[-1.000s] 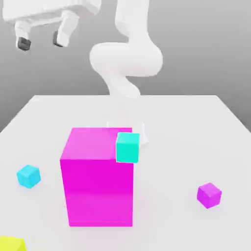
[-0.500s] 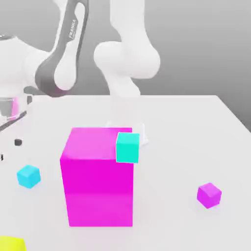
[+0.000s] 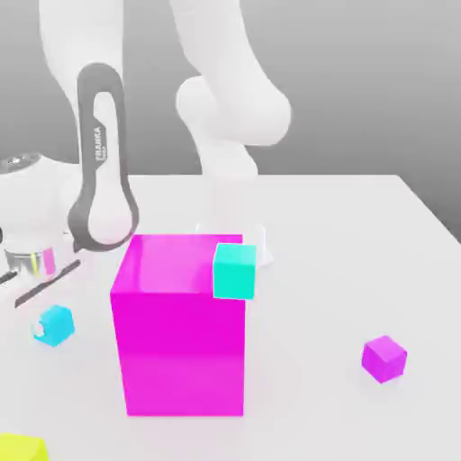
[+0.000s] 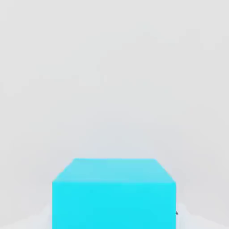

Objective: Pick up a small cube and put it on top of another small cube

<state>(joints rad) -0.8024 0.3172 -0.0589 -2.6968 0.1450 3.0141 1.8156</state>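
As the tool (image 3: 54,328) grips, cubes (image 3: 58,326) gleam.

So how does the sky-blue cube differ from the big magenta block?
The small sky-blue cube is far smaller than the big magenta block. The cube has the end effector's fingers on it, while the block is untouched by them. The cube has nothing on top; the block appears topped by a turquoise cube. Both are plain and box-shaped.
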